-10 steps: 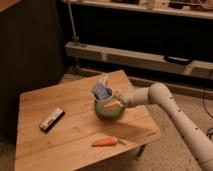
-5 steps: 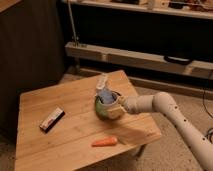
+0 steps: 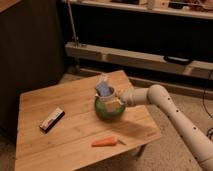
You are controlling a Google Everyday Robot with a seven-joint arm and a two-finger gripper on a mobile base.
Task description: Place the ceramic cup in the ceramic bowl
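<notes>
The fingers (image 3: 116, 105) appear pressed against the upper part of the cup (image 3: 104, 89), pinching it; no gap between them and the cup wall is visible. The gripper (image 3: 114, 103) sits at the right inner edge of the bowl (image 3: 107, 114), above its rim. The cup leans slightly, its base down inside the bowl opening and its top, with the blue-grey piece, well above the rim. Compared with half a second earlier, the gripper and cup stand marginally higher over the bowl, and both moved together. This indicates the cup is not yet released, so the placement is judged nearly done but incomplete. The arm (image 3: 156, 96) reaches in from the right. The bowl stands on the table (image 3: 65, 100), with an orange carrot (image 3: 104, 142) near the front edge and a dark bar (image 3: 52, 120) well apart to the left.
</notes>
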